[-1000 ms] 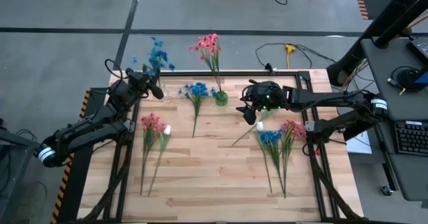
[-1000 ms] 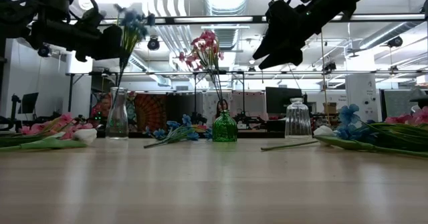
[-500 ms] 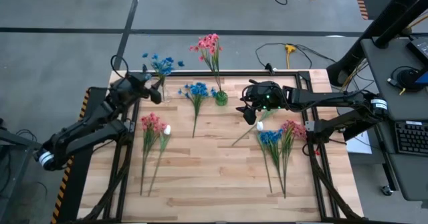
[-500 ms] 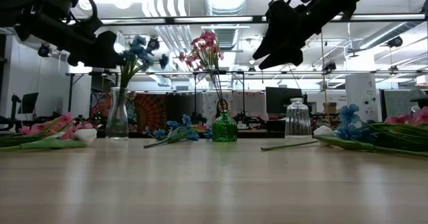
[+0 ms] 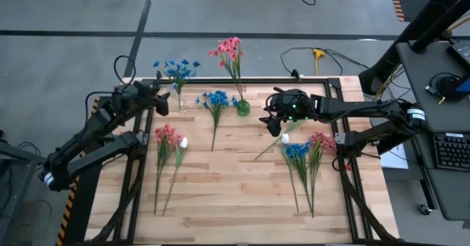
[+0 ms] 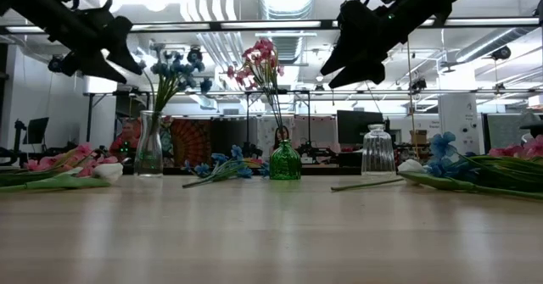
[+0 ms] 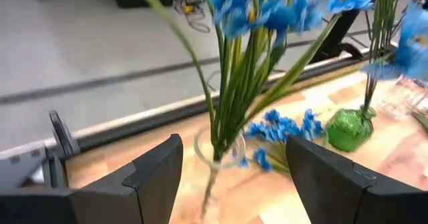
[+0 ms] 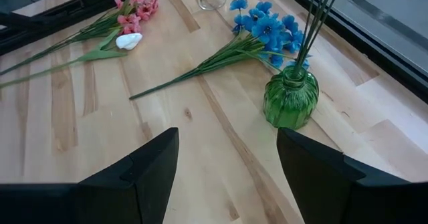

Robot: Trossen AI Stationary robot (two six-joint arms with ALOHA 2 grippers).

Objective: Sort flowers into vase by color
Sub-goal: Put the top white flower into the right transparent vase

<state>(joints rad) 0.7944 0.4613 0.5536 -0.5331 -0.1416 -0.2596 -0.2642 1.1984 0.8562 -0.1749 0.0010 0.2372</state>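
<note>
Left end effector [image 5: 156, 98] raised above the far left part of the light wooden slatted table [image 5: 242, 194], fingers spread, holding nothing. Just ahead of it: clear glass bottle vase [image 6: 148, 144] with a bunch of bright blue flowers on green stems [image 5: 176, 70] standing in it, stems leaning, free of the fingers. In the left wrist view the same blue bunch [image 7: 247, 23] rises from the vase mouth [image 7: 217, 149] between the two dark fingers [image 7: 157, 170].

Right end effector [image 5: 273, 123] hovers over the table's far middle, fingers partly spread, empty. Just beside it, toward the left arm: green ribbed glass vase [image 8: 289, 98] holding pink-red flowers on long stems [image 5: 229, 51]. Past that vase, a loose blue flower bunch [image 5: 216, 103] lies flat on the table, blossoms near the vase base. Almost under the right end effector: a single white tulip-like bud [image 5: 285, 138] on a green stem, lying flat. Near it, a second clear ribbed glass vase [image 6: 377, 151], empty, seen in the low view.

On the near side of the right end effector: blue bunch [image 5: 296, 152] and pink-red bunch [image 5: 321, 142] lying side by side, touching. On the near side of the left end effector: pink-red bunch [image 5: 167, 136] with a white bud [image 5: 183, 142] just beside it, both flat on the table.
</note>
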